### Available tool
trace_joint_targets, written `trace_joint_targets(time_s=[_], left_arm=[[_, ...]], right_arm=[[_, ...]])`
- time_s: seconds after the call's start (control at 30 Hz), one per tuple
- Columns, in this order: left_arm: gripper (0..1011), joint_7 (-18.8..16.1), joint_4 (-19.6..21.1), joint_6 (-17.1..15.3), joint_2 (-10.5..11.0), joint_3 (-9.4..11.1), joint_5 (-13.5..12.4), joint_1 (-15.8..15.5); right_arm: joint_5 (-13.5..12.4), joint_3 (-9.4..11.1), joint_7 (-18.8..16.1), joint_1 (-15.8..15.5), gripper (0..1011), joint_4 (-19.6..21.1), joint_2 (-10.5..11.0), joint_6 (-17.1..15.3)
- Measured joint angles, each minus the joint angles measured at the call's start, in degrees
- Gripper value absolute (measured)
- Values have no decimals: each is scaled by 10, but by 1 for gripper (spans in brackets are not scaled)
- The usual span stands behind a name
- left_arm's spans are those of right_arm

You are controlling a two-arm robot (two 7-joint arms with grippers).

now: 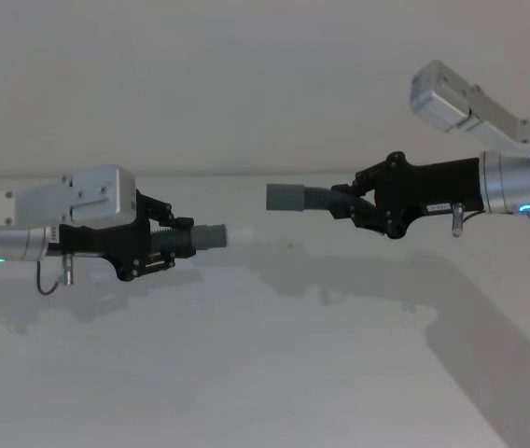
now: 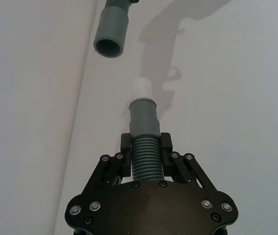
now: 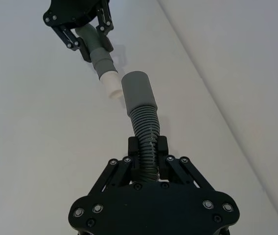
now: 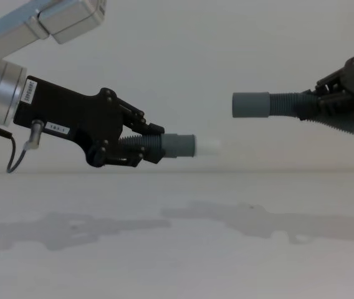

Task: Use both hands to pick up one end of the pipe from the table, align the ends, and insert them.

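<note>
On the left, left tool (image 1: 183, 241) clamped on the ribbed section of the pipe (image 4: 141, 148) just behind its cuff, both held in the air well above the tabletop (image 1: 265, 373). Grey cuff (image 4: 178, 146) pointing toward the middle, tipped by a pale narrower spigot (image 4: 207, 147) — clearest in the right wrist view. Then a gap between the ends: apart, not touching, and seemingly offset, the right cuff sitting higher in the chest view and off to one side in the left wrist view. On the right, plain open-mouthed cuff (image 4: 250, 104) facing back toward the spigot, with right tool (image 1: 358, 203) closed on the corrugations behind it.

Likely light and springy — a corrugated hose that bends readily, so a grip far back would let the cuff droop or wander. Best held as here, close behind each cuff, where the ribs resist slipping and the stiff smooth end stays steerable. Smooth cuffs themselves probably slicker. Alignment apparently not yet finished; insertion probably needs the axes matched first, since a soft hose would buckle rather than push home when skewed.
</note>
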State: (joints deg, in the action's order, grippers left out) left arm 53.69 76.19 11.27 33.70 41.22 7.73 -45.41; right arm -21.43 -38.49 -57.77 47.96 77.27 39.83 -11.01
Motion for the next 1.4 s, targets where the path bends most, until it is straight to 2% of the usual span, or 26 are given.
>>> trace_joint_targets(time_s=[0.6,1.4], left_arm=[[312,0,0,0,0,0,0,0],[312,0,0,0,0,0,0,0]], right_arm=[[-27,-9,-4,-11,191,-35,-17,5],[-17,-40,-26,11,192,-75,-23,14]])
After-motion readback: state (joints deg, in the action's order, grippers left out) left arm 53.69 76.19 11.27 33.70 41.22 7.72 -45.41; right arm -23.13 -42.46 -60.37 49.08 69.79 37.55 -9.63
